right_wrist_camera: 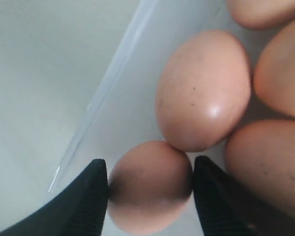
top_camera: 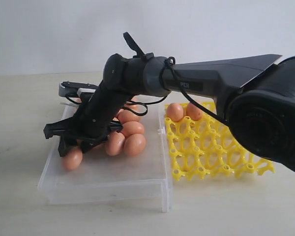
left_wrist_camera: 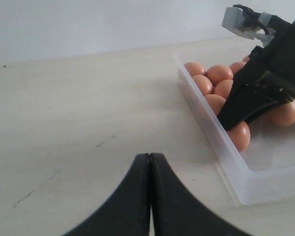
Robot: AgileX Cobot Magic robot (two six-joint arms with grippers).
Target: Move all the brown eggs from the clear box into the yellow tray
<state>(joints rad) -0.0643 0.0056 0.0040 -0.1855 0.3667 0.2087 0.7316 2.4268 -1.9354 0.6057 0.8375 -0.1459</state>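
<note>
The clear box (top_camera: 105,184) lies at the left with several brown eggs (top_camera: 128,137) heaped at its back. My right gripper (top_camera: 71,147) reaches down into its left side. Its two black fingers (right_wrist_camera: 96,189) are closing around one brown egg (right_wrist_camera: 150,184), which rests on the box floor by the wall. Another egg (right_wrist_camera: 204,91) touches it from behind. The yellow tray (top_camera: 211,147) sits just right of the box and holds two eggs (top_camera: 175,112) in its far corner. My left gripper (left_wrist_camera: 150,156) is shut and empty, over bare table beside the box (left_wrist_camera: 226,157).
The right arm (top_camera: 206,81) stretches across above the tray and the box. A grey part of my right gripper (top_camera: 71,90) shows at the box's far left corner. Bare table lies left of the box and in front of both containers.
</note>
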